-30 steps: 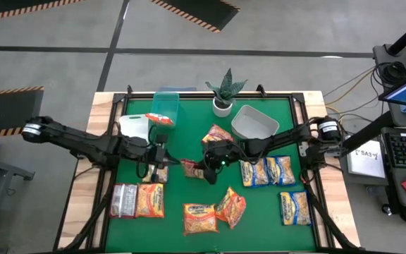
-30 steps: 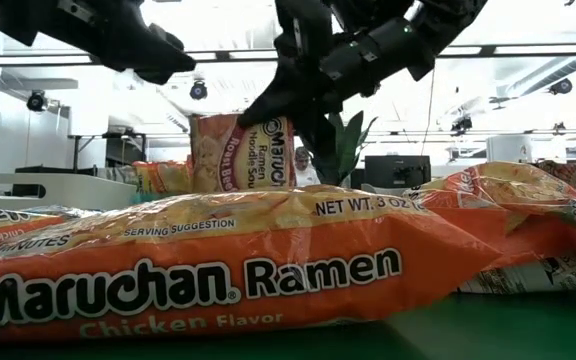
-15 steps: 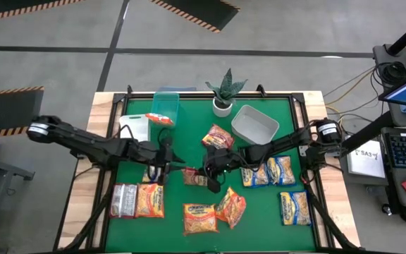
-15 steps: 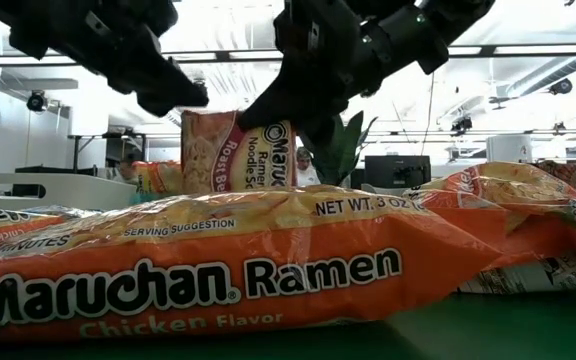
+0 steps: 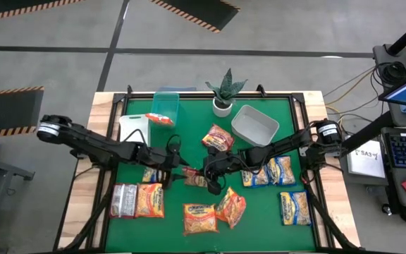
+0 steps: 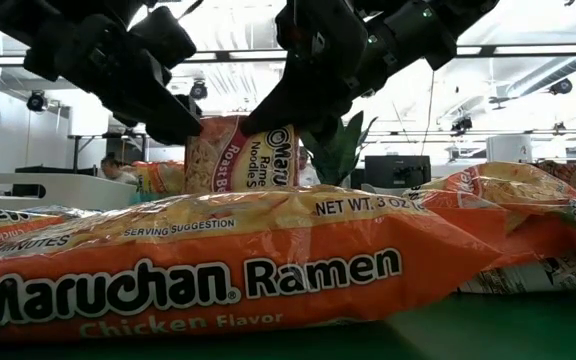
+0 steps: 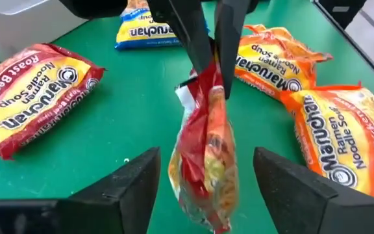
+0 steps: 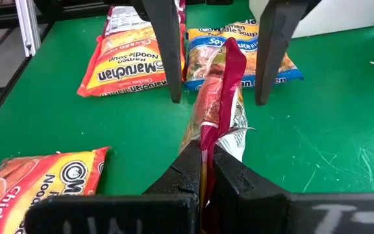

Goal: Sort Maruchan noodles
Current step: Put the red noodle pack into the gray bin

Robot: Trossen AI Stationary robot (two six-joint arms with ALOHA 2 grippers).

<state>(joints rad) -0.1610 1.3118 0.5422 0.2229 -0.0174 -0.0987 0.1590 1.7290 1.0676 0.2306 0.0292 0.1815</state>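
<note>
1. From above we see the right gripper (image 5: pixel 208 176) and the left gripper (image 5: pixel 175 173) meeting mid-worktop over a red plastic roast-beef ramen packet (image 5: pixel 194 176), but the arms hide how each holds it.
2. The right wrist view settles one side: the right gripper is clamped on the red packet's (image 8: pixel 216 104) seam edge, with the left gripper's two dark fingers (image 8: pixel 167 45) spread wide on either side of its far end, apart from it.
3. The left wrist view confirms this: its own fingers (image 7: pixel 132 179) stand open, flanking the upright packet (image 7: pixel 206 153) without touching.
4. The low view shows the packet (image 6: pixel 240 152) lifted, standing on edge, behind a large orange chicken-flavor ramen packet (image 6: pixel 218 265) that blocks the foreground.
5. Around it on the green worktop (image 5: pixel 259 222) lie yellow-and-blue soy packets (image 5: pixel 267 171), a silvery-grey packet (image 5: pixel 122 200), a grey bin (image 5: pixel 254 123), a clear-teal bin (image 5: pixel 165 107) and a potted plant (image 5: pixel 224 92).
</note>
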